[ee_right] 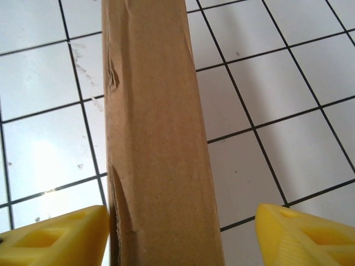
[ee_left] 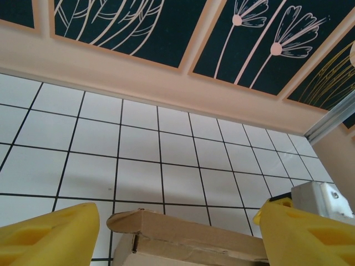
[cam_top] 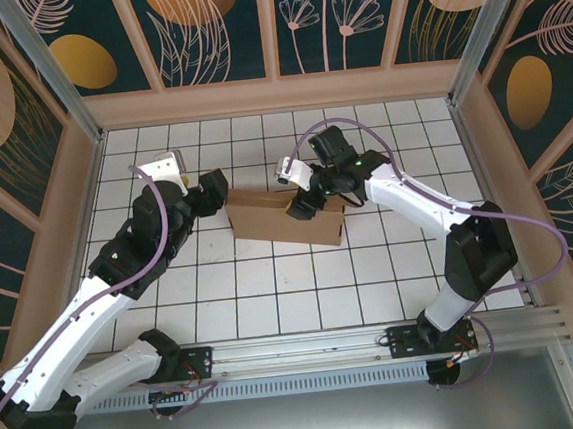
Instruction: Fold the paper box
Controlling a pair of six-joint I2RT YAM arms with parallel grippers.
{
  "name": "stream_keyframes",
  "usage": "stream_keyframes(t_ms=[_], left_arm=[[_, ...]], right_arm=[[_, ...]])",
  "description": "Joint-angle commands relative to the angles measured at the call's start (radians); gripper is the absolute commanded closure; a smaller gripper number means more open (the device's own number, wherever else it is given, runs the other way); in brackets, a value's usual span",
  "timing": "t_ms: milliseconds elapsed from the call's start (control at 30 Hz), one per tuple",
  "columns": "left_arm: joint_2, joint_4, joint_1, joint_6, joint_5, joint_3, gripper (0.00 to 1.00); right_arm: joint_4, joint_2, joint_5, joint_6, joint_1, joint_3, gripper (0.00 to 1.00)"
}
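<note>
The paper box (cam_top: 277,220) is a brown cardboard box standing upright on the white tiled table, near the middle. My left gripper (cam_top: 214,194) sits at the box's left end. In the left wrist view its yellow fingers (ee_left: 50,235) stand wide on either side of the box's end (ee_left: 188,235), open. My right gripper (cam_top: 302,205) hovers over the box's right half. In the right wrist view a narrow face of the box (ee_right: 155,138) runs up between the fingers (ee_right: 302,235). It is close to the left finger, with a clear gap to the right one.
Wooden walls (cam_top: 276,95) with dark flower panels close in the table on three sides, with aluminium posts (cam_top: 48,65) at the back corners. A metal rail (cam_top: 309,351) runs along the near edge. A pale metal piece (ee_left: 324,199) shows behind my left gripper's right finger.
</note>
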Motion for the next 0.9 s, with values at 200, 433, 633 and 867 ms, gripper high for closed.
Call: stream_keyframes(t_ms=[200, 433, 633, 867], left_arm=[[0.002, 0.032, -0.003, 0.061, 0.080, -0.040, 0.27], [0.029, 0.036, -0.003, 0.054, 0.126, -0.041, 0.27], [0.035, 0.038, -0.003, 0.056, 0.130, -0.039, 0.28], [0.093, 0.009, -0.003, 0.062, 0.174, -0.014, 0.33]], right_arm=[[-0.024, -0.032, -0.084, 0.044, -0.026, 0.024, 0.45], [-0.029, -0.045, -0.100, 0.051, -0.028, 0.017, 0.40], [-0.025, -0.047, -0.096, 0.057, -0.037, 0.020, 0.49], [-0.022, -0.052, -0.080, 0.048, -0.037, 0.028, 0.64]])
